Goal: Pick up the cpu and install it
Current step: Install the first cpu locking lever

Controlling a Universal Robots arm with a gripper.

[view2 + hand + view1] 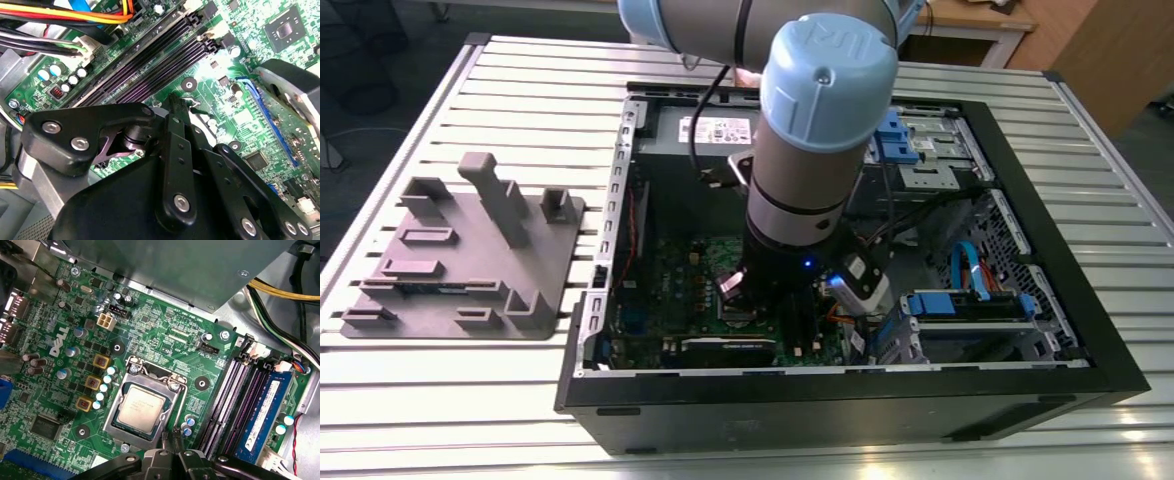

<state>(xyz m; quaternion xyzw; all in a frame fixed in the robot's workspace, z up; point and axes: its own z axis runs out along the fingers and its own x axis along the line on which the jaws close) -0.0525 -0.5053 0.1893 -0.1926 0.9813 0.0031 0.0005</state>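
- The grey fixture [460, 250] is lying at the exterior view's left on the table [480, 400].
- The cpu [142, 407] is sitting flat in its socket frame [175, 405], centre of the first wrist view, apparently already placed.
- The gripper [169, 440] is hovering just beside it, holding nothing; its fingers are together.

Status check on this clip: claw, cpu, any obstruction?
Claw low over the motherboard, beside the socket frame. Cpu seated flat in the socket frame, not held. Nothing lying on the cpu.
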